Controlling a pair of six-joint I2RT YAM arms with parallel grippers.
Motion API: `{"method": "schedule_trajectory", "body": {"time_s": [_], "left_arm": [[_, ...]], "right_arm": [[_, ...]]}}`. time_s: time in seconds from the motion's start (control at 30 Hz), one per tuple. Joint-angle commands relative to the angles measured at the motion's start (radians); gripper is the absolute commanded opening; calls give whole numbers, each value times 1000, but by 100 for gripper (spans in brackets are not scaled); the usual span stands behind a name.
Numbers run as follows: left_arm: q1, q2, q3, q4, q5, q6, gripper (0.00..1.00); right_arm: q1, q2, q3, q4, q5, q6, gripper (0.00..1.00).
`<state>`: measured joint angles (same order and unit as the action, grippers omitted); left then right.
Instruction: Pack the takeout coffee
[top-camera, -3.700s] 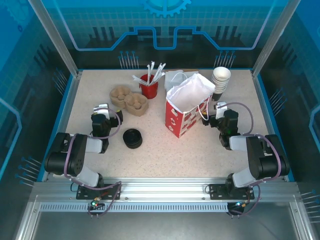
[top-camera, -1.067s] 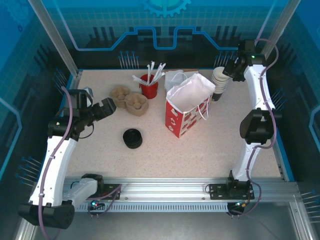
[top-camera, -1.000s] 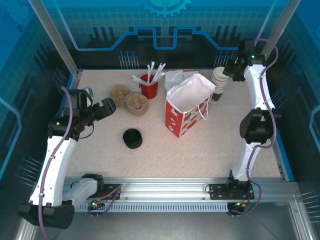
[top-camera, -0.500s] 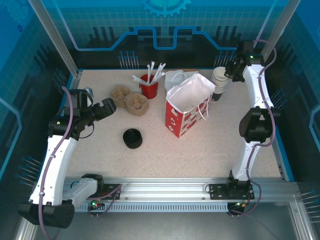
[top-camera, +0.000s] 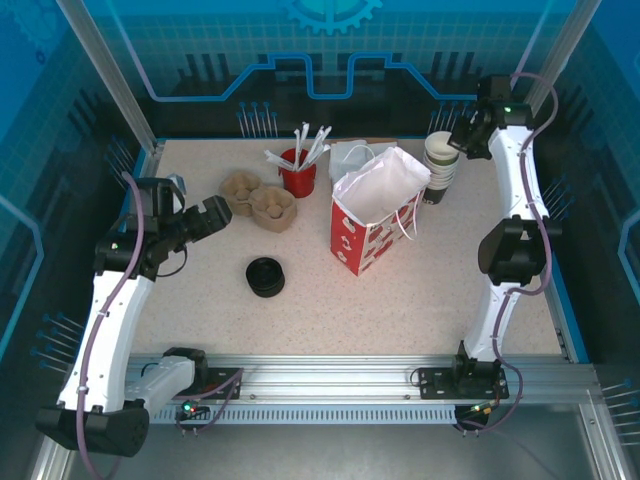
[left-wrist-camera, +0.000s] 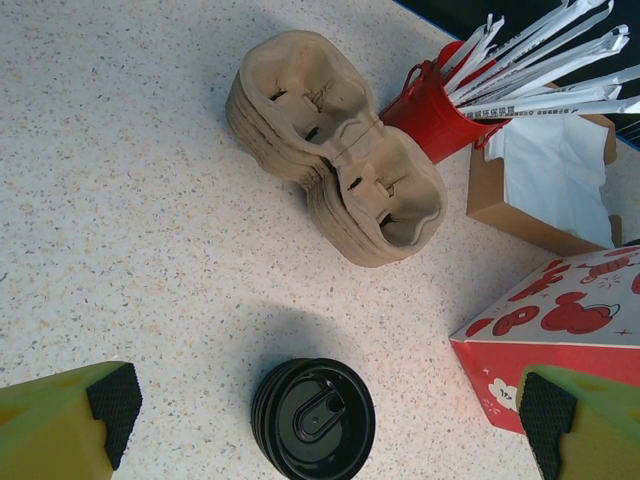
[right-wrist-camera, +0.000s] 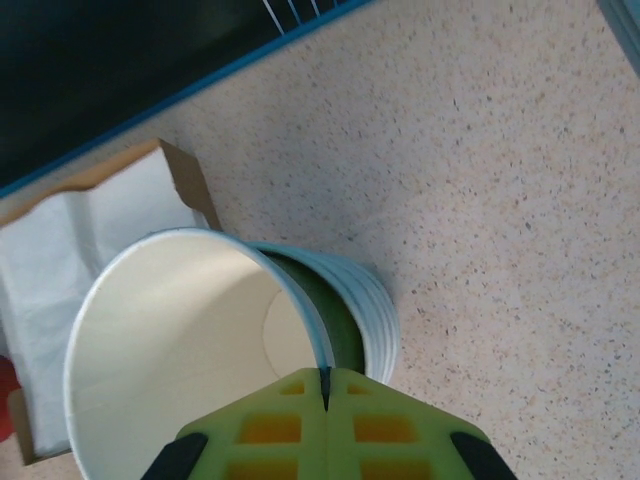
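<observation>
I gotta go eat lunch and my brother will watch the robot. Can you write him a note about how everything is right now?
Left hand: open, empty, raised near the cardboard cup carriers.
Right hand: shut on the rim of the top cup, tipped on the cup stack.
Black lids: stacked on the table left of the red-and-white bag, which stands open.
Done: one cup gripped. Left: likely lid it, then put it in the bag.

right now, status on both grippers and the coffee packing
Left gripper open, holding nothing, lid stack ahead. Right gripper shut on the top cup rim, cup tilted on the cup stack. Paper bag upright, mouth open.
</observation>
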<state>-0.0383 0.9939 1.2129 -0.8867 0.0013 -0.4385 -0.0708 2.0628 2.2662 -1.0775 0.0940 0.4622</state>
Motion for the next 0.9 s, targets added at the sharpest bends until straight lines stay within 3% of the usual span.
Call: {"method": "schedule_trajectory", "body": {"time_s": [0.0,0.37,0.67,0.87], "left_arm": [[2,-18,42,-32,38,14,99],[0,-47,58,-78,65,17,99],[-22,-91,-62,-70,124,9,99],[-55,-118,-236,24,212,-46,99]], "right_arm": [[8,-65,92,-62,-41,-11,0],[-32,-306,54,-122,-107,1,0],[-114,-697,-381,-102,-191,-16,0],[-118,-993,-813,-23,-282,-37,0]]}}
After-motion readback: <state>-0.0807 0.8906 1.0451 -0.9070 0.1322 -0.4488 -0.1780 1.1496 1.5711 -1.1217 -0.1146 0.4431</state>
